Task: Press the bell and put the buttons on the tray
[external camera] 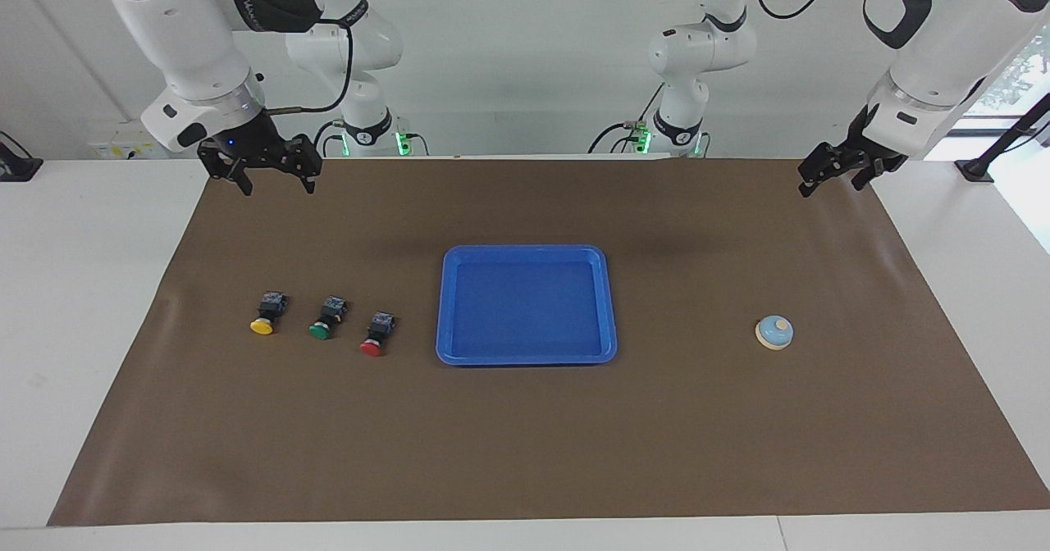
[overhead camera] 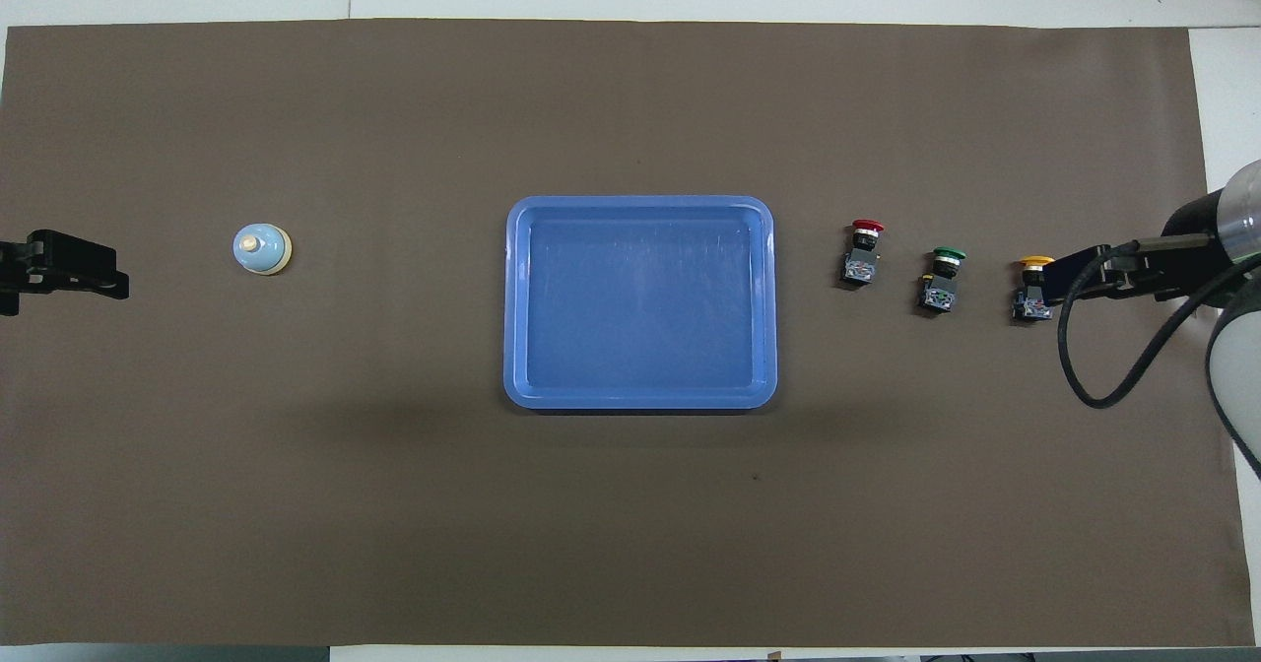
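The blue tray [external camera: 447, 305] [overhead camera: 517, 307] lies empty in the middle of the brown mat. Three buttons lie in a row toward the right arm's end, caps pointing away from the robots: red [external camera: 376, 336] [overhead camera: 864, 251] closest to the tray, then green [external camera: 326, 321] [overhead camera: 943, 280], then yellow [external camera: 262, 320] [overhead camera: 1029, 293]. The light-blue bell [external camera: 774, 332] [overhead camera: 262, 249] stands alone toward the left arm's end. My right gripper [external camera: 277, 186] [overhead camera: 1074, 280] hangs open and empty above the mat's end by the yellow button. My left gripper [external camera: 833, 184] [overhead camera: 74, 273] hangs open and empty over the middle of the mat's other end.
The brown mat [external camera: 525, 453] covers most of the white table. Wide bare mat lies between the tray and the bell, and on the side of the objects away from the robots. A black cable [overhead camera: 1094, 386] loops from the right arm.
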`<state>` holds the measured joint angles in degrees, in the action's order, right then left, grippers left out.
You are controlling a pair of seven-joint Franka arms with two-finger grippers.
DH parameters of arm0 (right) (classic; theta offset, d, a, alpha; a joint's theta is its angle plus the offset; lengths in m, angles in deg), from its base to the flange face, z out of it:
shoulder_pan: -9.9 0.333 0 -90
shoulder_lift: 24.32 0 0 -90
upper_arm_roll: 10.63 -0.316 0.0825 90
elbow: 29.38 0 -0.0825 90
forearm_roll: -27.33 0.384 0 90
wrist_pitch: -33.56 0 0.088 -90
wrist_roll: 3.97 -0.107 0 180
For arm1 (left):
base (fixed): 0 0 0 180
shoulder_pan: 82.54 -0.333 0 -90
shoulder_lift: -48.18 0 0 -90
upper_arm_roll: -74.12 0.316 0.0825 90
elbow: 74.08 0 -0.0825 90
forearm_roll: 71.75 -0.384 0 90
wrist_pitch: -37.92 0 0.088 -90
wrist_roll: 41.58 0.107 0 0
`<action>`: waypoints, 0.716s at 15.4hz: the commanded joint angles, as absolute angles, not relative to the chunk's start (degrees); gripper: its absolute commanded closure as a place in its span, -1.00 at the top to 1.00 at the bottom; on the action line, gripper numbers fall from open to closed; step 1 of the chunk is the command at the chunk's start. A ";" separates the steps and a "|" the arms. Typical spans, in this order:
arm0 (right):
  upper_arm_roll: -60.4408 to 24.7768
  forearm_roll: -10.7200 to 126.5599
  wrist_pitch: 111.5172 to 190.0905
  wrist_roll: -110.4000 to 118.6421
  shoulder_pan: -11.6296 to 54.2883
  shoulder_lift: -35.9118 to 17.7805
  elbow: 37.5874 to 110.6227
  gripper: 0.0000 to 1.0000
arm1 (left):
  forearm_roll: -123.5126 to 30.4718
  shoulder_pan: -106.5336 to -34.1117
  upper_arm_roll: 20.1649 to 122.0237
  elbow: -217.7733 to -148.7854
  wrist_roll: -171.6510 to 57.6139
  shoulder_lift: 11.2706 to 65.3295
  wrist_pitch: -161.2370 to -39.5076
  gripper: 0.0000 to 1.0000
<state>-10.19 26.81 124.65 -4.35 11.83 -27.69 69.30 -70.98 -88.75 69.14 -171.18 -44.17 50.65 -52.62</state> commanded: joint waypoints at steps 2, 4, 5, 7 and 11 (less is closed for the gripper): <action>-10.28 26.98 124.44 -3.00 11.31 -28.36 69.67 1.00 | -70.60 -88.16 69.55 -170.85 -44.12 51.09 -52.08 1.00; -10.28 26.98 124.44 -3.00 11.31 -28.36 69.67 1.00 | -70.60 -88.16 69.55 -170.85 -44.12 51.17 -51.99 1.00; -10.28 26.98 124.44 -3.00 11.31 -28.36 69.67 1.00 | -70.60 -88.25 69.55 -170.85 -44.12 51.09 -51.99 1.00; -10.28 26.98 124.35 -3.00 11.31 -28.36 69.67 1.00 | -70.60 -88.25 69.55 -172.16 -43.60 51.61 -53.04 1.00; -10.28 26.98 124.44 -3.00 11.31 -28.36 69.67 1.00 | -70.60 -88.25 69.46 -181.20 -43.42 53.81 -63.31 0.41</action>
<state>-10.19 26.81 124.65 -4.35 11.83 -27.69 69.30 -70.98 -88.74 69.05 -174.78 -44.08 51.15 -58.21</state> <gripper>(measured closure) 0.000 0.048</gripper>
